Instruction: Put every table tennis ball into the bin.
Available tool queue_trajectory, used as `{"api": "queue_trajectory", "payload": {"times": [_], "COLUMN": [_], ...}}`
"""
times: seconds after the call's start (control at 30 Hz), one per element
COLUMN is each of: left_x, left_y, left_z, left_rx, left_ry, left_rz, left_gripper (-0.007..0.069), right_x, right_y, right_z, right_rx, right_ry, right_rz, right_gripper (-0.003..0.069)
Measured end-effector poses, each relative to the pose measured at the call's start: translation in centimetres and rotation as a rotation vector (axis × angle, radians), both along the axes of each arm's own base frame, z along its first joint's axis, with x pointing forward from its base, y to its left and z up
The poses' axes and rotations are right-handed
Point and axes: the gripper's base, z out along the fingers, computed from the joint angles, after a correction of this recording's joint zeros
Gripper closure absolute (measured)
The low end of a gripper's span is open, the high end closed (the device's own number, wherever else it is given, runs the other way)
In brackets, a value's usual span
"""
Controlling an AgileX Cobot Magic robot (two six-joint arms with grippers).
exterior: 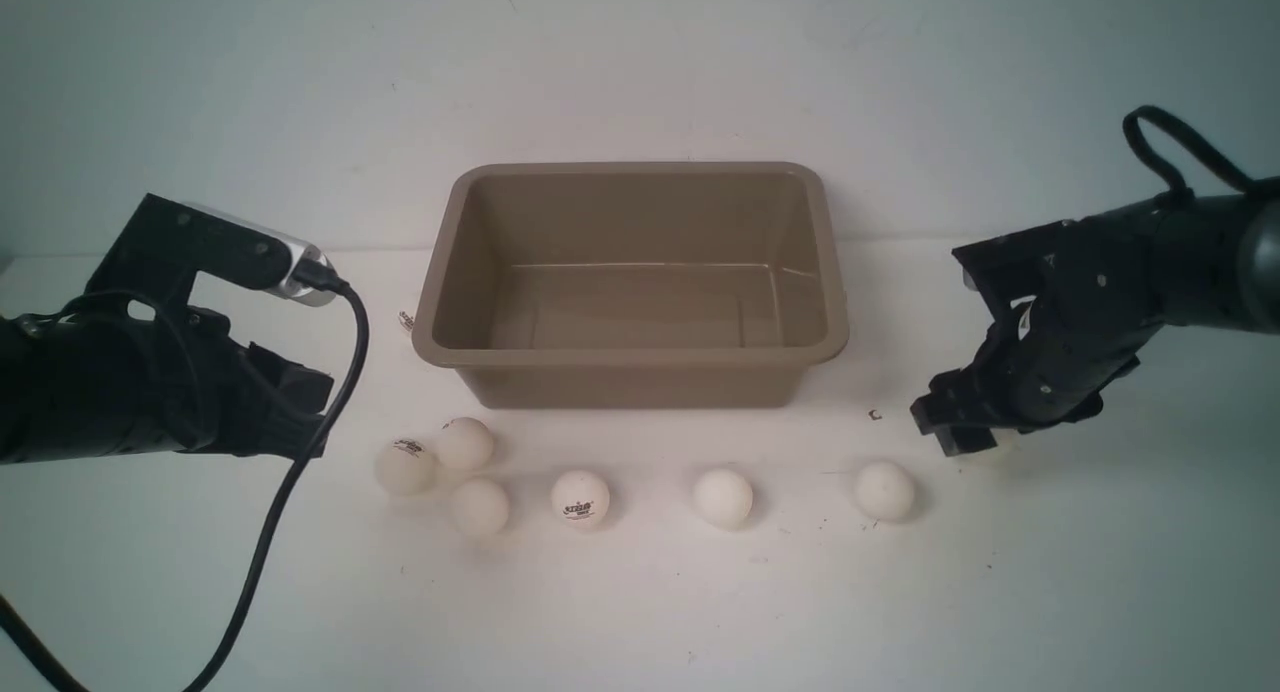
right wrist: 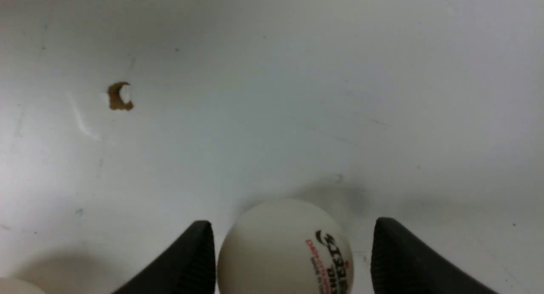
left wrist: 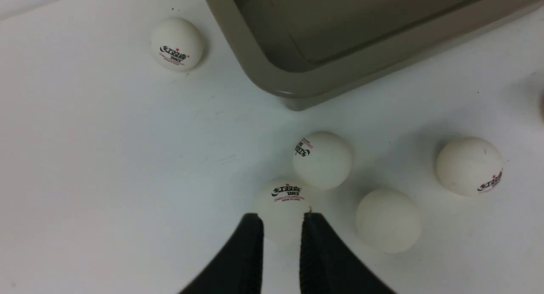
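Observation:
The taupe bin [exterior: 455,302] stands empty at the middle of the table; its corner shows in the left wrist view [left wrist: 272,79]. Several white table tennis balls lie in a row in front of it, from one [exterior: 405,466] on the left to one [exterior: 885,490] on the right. Another ball [exterior: 405,320] peeks out by the bin's left wall. My left gripper [exterior: 318,424] hovers just left of the leftmost logo ball [left wrist: 282,198], jaws [left wrist: 282,219] narrowly apart and empty. My right gripper [exterior: 952,430] is open, its jaws [right wrist: 291,226] around a logo ball [right wrist: 282,247] on the table.
A black cable [exterior: 300,472] hangs from my left wrist down to the table's front. A small brown mark [exterior: 875,414] lies on the table between the bin and my right gripper, also in the right wrist view [right wrist: 119,96]. A pale wall rises behind the bin.

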Motion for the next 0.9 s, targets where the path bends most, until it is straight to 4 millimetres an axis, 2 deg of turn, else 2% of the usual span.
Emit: {"api": "queue_trajectory", "payload": {"times": [0.03, 0.07, 0.1, 0.3, 0.43, 0.57, 0.63, 0.67, 0.7, 0.8, 0.83, 0.9], "left_x": [0.0, 0.0, 0.0, 0.0, 0.0, 0.0, 0.0, 0.0, 0.0, 0.0, 0.0, 0.0], "left_y": [0.0, 0.0, 0.0, 0.0, 0.0, 0.0, 0.0, 0.0, 0.0, 0.0, 0.0, 0.0], "left_z": [0.0, 0.0, 0.0, 0.0, 0.0, 0.0, 0.0, 0.0, 0.0, 0.0, 0.0, 0.0], "left_rx": [0.0, 0.0, 0.0, 0.0, 0.0, 0.0, 0.0, 0.0, 0.0, 0.0, 0.0, -0.002], "left_ry": [0.0, 0.0, 0.0, 0.0, 0.001, 0.001, 0.001, 0.001, 0.001, 0.001, 0.001, 0.003], "left_rz": [0.0, 0.0, 0.0, 0.0, -0.001, -0.001, -0.001, -0.001, -0.001, -0.001, -0.001, -0.003], "left_gripper": [0.051, 0.051, 0.051, 0.051, 0.051, 0.051, 0.051, 0.051, 0.051, 0.051, 0.051, 0.051], "right_x": [0.0, 0.0, 0.0, 0.2, 1.2, 2.6, 3.3, 3.7, 3.8, 4.4, 4.5, 5.0], "right_y": [0.0, -0.1, -0.1, -0.1, 0.1, 0.8, 1.7, 2.9, 3.3, 6.4, 6.6, 9.0], "right_z": [0.0, 0.0, 0.0, 0.1, 2.0, 5.3, 7.4, 9.1, 9.5, 11.6, 11.6, 12.3], "right_rx": [0.0, -0.003, -0.004, -0.005, -0.009, -0.002, 0.003, 0.007, 0.007, 0.029, 0.03, 0.048], "right_ry": [0.001, 0.0, -0.001, -0.006, -0.016, -0.077, -0.123, -0.164, -0.172, -0.23, -0.234, -0.258], "right_rz": [0.0, -0.006, -0.006, -0.004, -0.011, 0.004, 0.033, 0.068, 0.079, 0.143, 0.147, 0.19], "right_gripper": [0.023, 0.0286, 0.0302, 0.0299, 0.0299, 0.0299, 0.0299, 0.0299, 0.0299, 0.0299, 0.0299, 0.0299]}}
